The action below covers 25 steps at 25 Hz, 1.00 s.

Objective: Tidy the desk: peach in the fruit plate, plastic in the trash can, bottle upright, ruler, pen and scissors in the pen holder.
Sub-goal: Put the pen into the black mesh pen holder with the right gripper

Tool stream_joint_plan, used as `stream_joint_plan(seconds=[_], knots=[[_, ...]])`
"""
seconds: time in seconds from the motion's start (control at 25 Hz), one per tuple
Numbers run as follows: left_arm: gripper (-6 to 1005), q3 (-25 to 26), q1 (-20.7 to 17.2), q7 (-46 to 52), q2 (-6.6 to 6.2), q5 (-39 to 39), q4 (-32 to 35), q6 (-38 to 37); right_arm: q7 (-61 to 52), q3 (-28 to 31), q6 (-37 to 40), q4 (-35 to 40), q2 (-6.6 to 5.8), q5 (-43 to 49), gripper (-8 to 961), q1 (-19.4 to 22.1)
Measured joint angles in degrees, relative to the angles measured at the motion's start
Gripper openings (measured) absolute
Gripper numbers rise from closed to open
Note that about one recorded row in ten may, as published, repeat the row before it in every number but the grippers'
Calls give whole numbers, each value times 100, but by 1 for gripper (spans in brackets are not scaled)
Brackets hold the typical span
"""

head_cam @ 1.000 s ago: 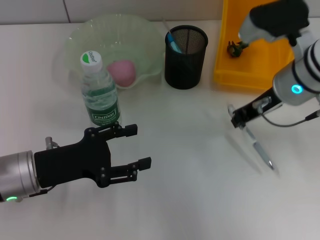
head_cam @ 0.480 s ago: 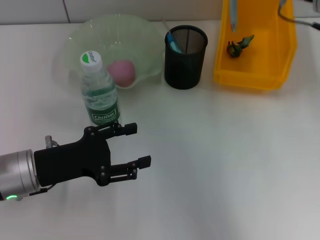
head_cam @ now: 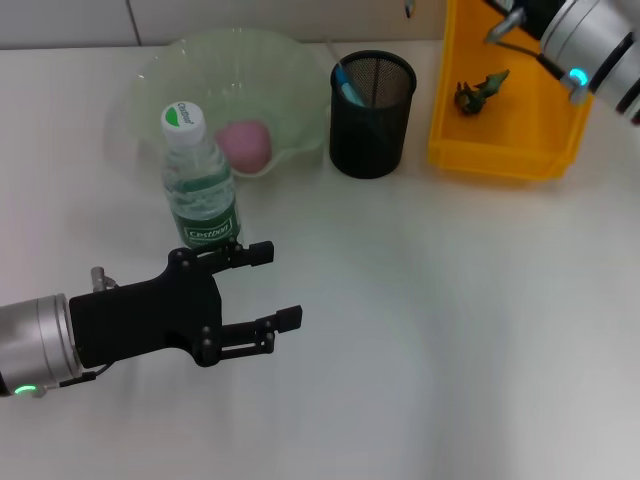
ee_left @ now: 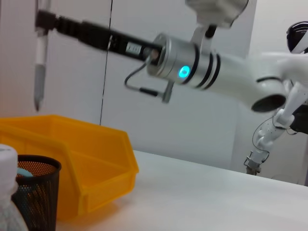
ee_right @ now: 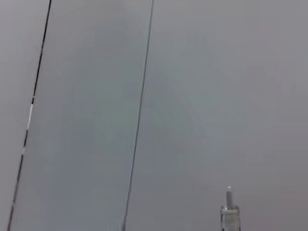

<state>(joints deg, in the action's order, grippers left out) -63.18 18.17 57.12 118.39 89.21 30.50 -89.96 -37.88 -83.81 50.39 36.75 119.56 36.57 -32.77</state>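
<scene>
High up, right claw (ee_left: 41, 21) pinches slim pen (ee_left: 39, 67).

Your left gripper (head_cam: 268, 288) hovered low over the near left of the desk, wrist level, its black fingers (head_cam: 262, 254) spread apart and pointing toward the middle, holding nothing. Your right arm (head_cam: 598, 40) was raised high at the far right, its silver forearm with the lit ring angled in from the edge of the head view. From the left wrist camera you could see the right gripper (ee_left: 45, 20) stretched out level at the end of that arm, pinched on a slim pen (ee_left: 39, 72) that hung straight down from it.
</scene>
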Motion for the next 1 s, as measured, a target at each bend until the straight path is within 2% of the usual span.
stream_joint_plan(seconds=[0.04,0.12,0.28,0.36,0.52,0.68,1.0], knots=[[802,0,0,0,0,0,0,0,0,0,0,0,0,0,120,0],[802,-1,-6,6,0,0,0,0,241,4,96,-615,1,-122,121,-266],[802,-1,-7,8,0,0,0,3,226,3,106,-1099,3,-134,121,-513],[802,-1,-3,9,0,0,0,23,184,-18,107,-1499,4,-138,121,-764],[802,-1,0,8,0,0,0,41,148,-21,84,-1665,11,-139,121,-876],[802,0,8,-7,0,-1,0,51,92,-22,64,-1715,12,-143,120,-898],[802,-1,19,-37,1,-28,0,51,-7,-22,174,-1661,24,-143,293,-575]])
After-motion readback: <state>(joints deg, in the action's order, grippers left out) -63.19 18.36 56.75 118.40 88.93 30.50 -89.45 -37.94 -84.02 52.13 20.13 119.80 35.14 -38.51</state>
